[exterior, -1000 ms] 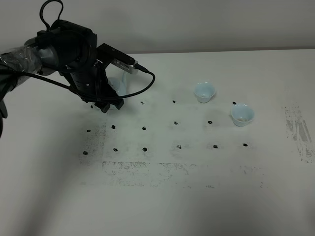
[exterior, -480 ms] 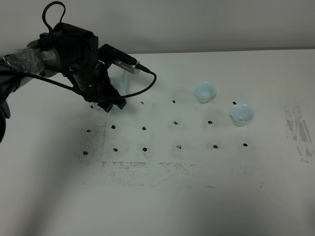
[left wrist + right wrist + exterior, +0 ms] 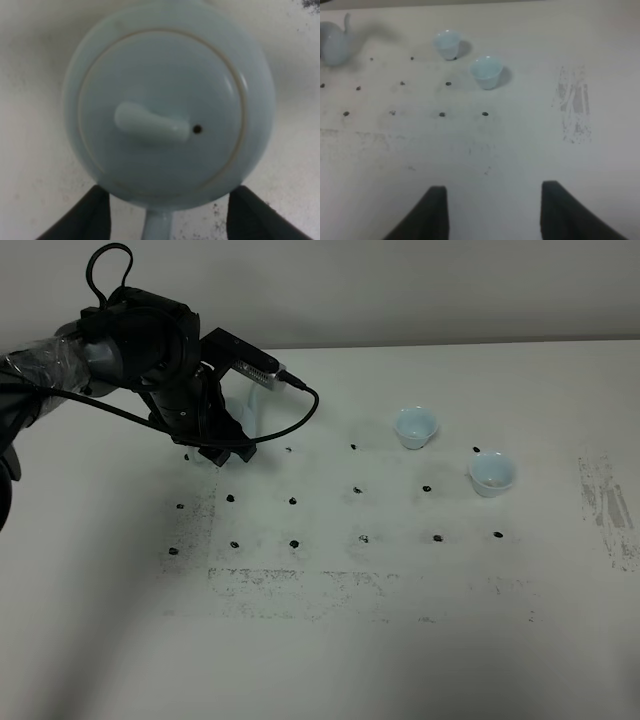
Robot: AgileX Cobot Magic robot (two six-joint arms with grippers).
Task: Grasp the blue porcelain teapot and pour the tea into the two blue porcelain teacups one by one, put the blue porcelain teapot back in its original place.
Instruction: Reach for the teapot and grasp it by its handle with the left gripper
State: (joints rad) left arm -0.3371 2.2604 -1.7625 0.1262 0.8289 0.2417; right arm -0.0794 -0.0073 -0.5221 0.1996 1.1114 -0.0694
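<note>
The blue porcelain teapot fills the left wrist view from above, lid knob up, standing on the table. My left gripper is open, with one finger on each side of the teapot's handle and not touching it. From the high camera the left gripper and arm cover most of the teapot. The two blue porcelain teacups stand upright at the right of centre. In the right wrist view, my right gripper is open and empty, far from the cups and the teapot.
The white table carries a grid of small black dots and grey scuff marks near its right edge. A black cable loops off the left wrist beside the teapot.
My left arm has shifted slightly over the teapot. The teapot and both cups have stayed in place.
</note>
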